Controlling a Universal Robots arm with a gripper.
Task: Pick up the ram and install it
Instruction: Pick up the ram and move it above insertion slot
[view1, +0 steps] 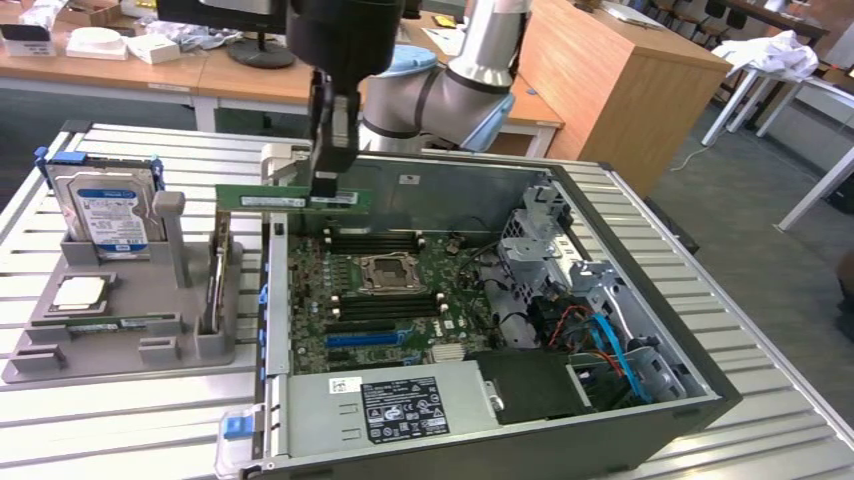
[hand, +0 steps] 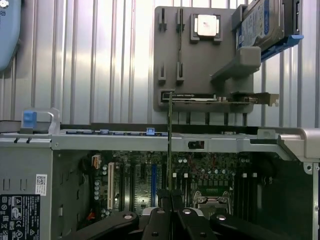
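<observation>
- Where the metal table (view1: 160, 160) begins on the exterior view's left, a gray holder (view1: 187, 345) stands on it.
- A hard drive (view1: 110, 215) stands upright in the holder. Its label is blue and white, and the writing is too small to read.
- A small square silver chip (view1: 80, 292) lies flat in front of the hard drive.
- Next comes the ram (view1: 267, 199), a long thin green stick. It is up in the air, level and on its edge, over the near-holder wall of the open computer case (view1: 694, 330).
- The gripper (view1: 324, 190) is clenched on the ram and pinches it from above. In the wrist view the ram (hand: 169, 145) is seen edge-on, running straight out from between the black fingers (hand: 159, 215).
- The ram is not in a slot; it hangs above the green motherboard (view1: 314, 300).
- A square metal socket (view1: 396, 272) sits in the middle of the motherboard, with dark slots on both sides of it.
- A silver power box (view1: 320, 410) at the front of the case has a black and white label (view1: 403, 408) with tiny marks I cannot read.
- Blue and red cables (view1: 601, 335) lie on the exterior view's right side of the case.
</observation>
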